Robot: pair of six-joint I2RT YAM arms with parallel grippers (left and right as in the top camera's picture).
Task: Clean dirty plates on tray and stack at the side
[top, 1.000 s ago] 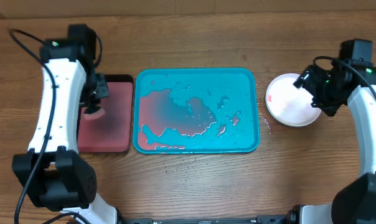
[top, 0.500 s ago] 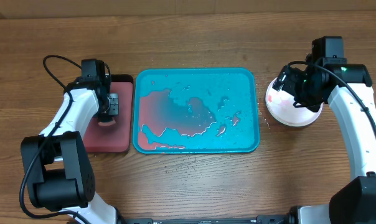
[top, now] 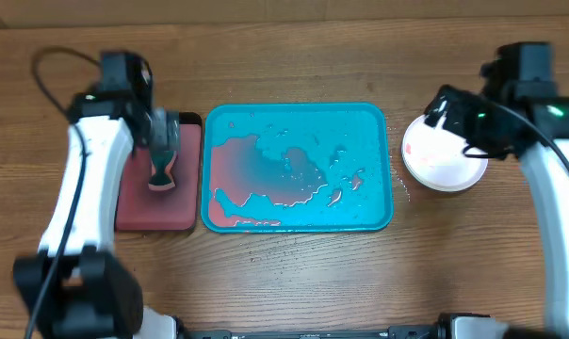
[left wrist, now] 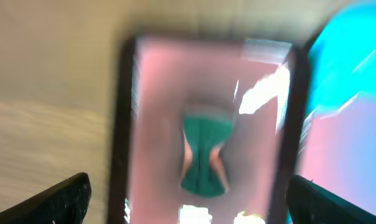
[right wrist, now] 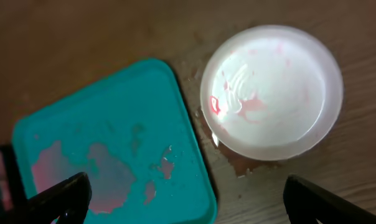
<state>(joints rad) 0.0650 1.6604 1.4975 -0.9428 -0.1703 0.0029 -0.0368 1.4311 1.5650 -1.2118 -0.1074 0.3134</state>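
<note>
White plate [top: 435,165] on wooden table [top: 284,282] beside tray [top: 360,122]; left claw [left wrist: 197,202] and right claw [right wrist: 197,202] released.

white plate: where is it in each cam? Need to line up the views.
Overhead: the white plate sits at the right, just beyond the right rim of the teal tray.
Left wrist: not in view.
Right wrist: the white plate is at upper right, beside the tray's corner.
Shared landmark: the teal tray, which is centre in overhead, at the right edge in left wrist, and lower left in right wrist.
</note>
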